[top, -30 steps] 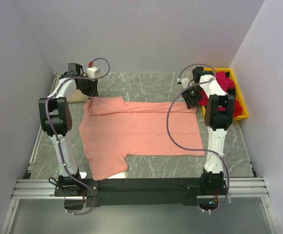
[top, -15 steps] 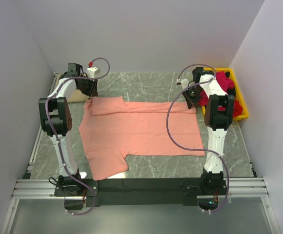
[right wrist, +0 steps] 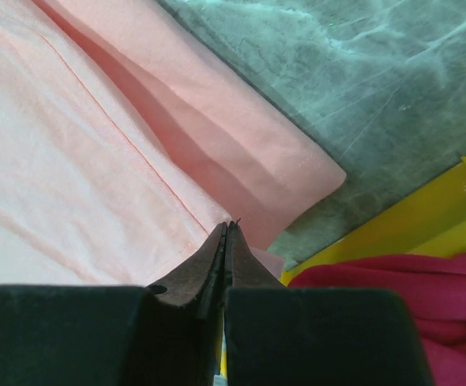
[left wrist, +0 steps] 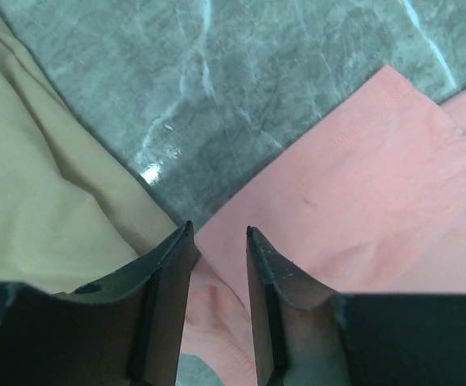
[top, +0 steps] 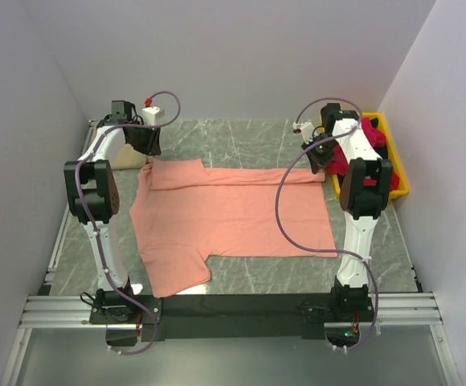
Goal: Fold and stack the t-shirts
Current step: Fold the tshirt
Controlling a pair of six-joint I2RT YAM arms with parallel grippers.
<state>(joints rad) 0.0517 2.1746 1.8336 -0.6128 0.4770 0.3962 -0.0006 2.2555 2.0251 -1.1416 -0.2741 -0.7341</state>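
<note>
Currently one salmon-pink tee (top: 233,217) lies flat, one tan tee (left wrist: 40,177) beside it; left pincer (left wrist: 218,233) released, right pincer (right wrist: 226,225) clenched.

The salmon-pink t-shirt (top: 233,217) is showing one even, unpatterned colour, its seams stitched in the same pink. The tan-beige t-shirt (left wrist: 40,185) is reading plain as well. Under both, the bench (top: 249,141) is showing grey-green marbling run through with white veins — pale glints in places. The crimson-red t-shirts (right wrist: 378,281) are glowing against the bright yellow bin (right wrist: 410,213). The left pincer (left wrist: 219,233) and right pincer (right wrist: 229,225) are looking matt black; the arms (top: 104,241) are wearing white shells with black joints — grey-purple cables (top: 276,205) are looping over them.
</note>
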